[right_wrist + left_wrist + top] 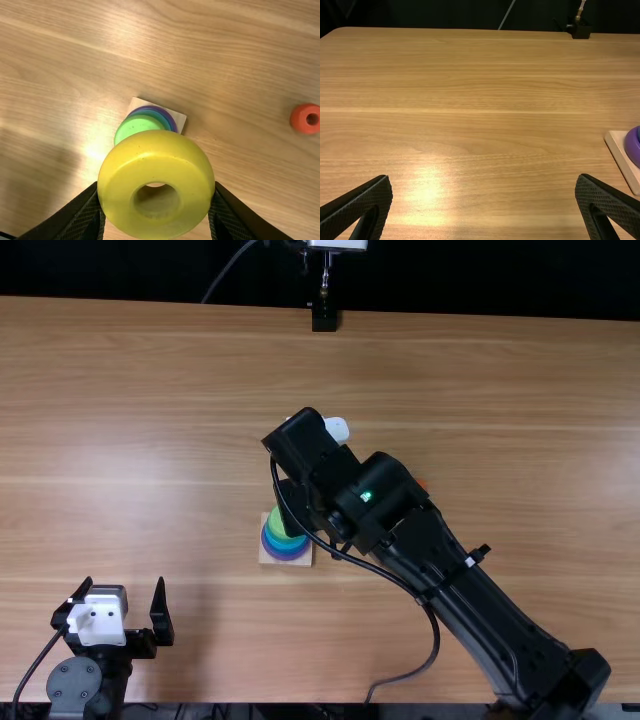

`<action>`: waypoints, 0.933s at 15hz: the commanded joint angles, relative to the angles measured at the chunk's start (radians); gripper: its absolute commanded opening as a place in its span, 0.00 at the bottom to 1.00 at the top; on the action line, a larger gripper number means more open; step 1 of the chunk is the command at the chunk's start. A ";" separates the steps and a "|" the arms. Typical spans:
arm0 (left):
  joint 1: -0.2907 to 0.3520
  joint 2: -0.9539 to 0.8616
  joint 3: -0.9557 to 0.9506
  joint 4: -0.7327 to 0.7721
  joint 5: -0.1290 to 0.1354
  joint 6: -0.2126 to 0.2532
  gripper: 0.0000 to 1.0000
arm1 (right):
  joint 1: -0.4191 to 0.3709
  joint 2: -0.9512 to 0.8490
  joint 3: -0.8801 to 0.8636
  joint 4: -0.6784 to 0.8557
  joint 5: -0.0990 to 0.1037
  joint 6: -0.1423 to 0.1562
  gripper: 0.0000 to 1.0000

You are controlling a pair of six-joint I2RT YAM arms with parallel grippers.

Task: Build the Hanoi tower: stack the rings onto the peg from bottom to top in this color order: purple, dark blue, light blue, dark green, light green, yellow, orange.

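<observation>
In the top view, my right gripper is partly hidden by its arm, beside the ring stack. The right wrist view has my right gripper shut on the yellow ring, its hole facing the camera. Beyond it, a light green ring tops blue and purple rings on the square wooden base; the yellow ring covers part of the stack. Apart lies a red-orange ring. My left gripper stands open at the near left; the left wrist view shows the left gripper with nothing between its fingers.
The right arm crosses the middle of the table from the near right, above the orange ring. A black stand is at the far edge. The wooden base's corner is right of the left gripper.
</observation>
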 commanded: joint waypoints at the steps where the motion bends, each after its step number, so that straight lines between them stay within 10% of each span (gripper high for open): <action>1: 0.000 -0.012 -0.112 -0.079 0.004 0.004 1.00 | 0.027 0.034 0.042 0.000 0.009 -0.001 0.00; 14: -0.001 -0.012 -0.112 -0.079 0.004 0.004 1.00 | 0.049 0.094 0.050 -0.002 0.009 -0.001 0.00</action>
